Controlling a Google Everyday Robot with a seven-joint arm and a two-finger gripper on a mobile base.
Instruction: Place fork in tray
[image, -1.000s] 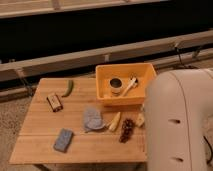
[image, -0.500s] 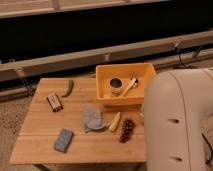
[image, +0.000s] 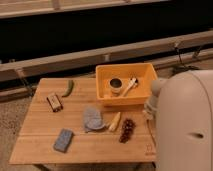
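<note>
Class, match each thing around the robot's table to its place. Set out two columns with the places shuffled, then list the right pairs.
Things:
1. green pod
2. blue sponge
3. cream spoon-like utensil
4. tool

Places:
A. inside the yellow tray
B. shut, at the right edge of the table, beside the robot's white body
C. front left of the table
D. back left of the table

Pairs: 1-D, 2-C, 3-A, 4-B

Bulky white arm (image: 186, 125) fills the lower right; the hand (image: 150, 107) shows low at its edge, fingers closed
</note>
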